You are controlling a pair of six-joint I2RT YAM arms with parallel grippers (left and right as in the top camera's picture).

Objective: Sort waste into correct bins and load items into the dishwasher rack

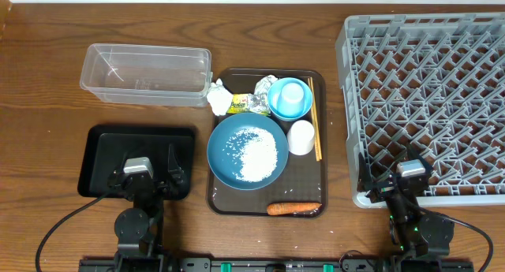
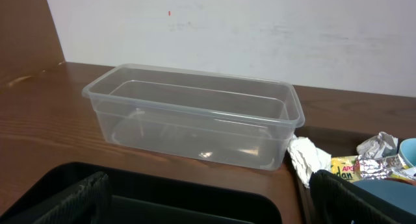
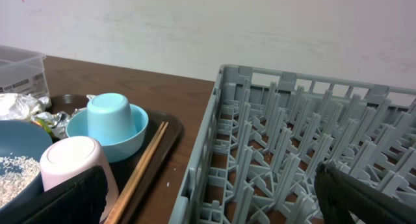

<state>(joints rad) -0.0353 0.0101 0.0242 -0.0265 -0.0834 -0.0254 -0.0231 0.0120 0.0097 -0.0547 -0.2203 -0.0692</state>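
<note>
1. Judging from how things lie, no step of the task is done: every piece of waste and every dish sits on the dark brown serving tray (image 1: pixel 223 203), in the middle of the wooden surface (image 1: pixel 47 83).
2. The clear plastic rectangular tub (image 1: pixel 146 73) holds nothing, and neither does the shallow black rectangular tray (image 1: pixel 101 150) in front of it.
3. The large grey plastic dishwasher rack (image 1: pixel 426 91), at the right, shows only bare pegs.
4. Waste left to sort:
   - loose white rice (image 1: pixel 260 155) heaped on the large round blue plate (image 1: pixel 227 142);
   - a small orange carrot (image 1: pixel 293 208) at the brown tray's near edge;
   - crumpled white tissue (image 1: pixel 218 97) at its far left corner (just beside the tub);
   - a yellow-and-silver foil wrapper (image 1: pixel 251 104) next to the tissue.
5. Dishes left to load:
   - the plate;
   - a small light blue bowl (image 1: pixel 274 108) with a light blue cup (image 1: pixel 293 94) upside down in it;
   - a small white cup (image 1: pixel 301 136);
   - thin wooden chopsticks (image 1: pixel 314 118) along the tray's right side.
6. The left gripper (image 1: pixel 146 176) hangs above the black tray, spread wide and holding nothing.
7. The right gripper (image 1: pixel 402 181) sits at the rack's near edge, equally wide and unloaded.
</note>
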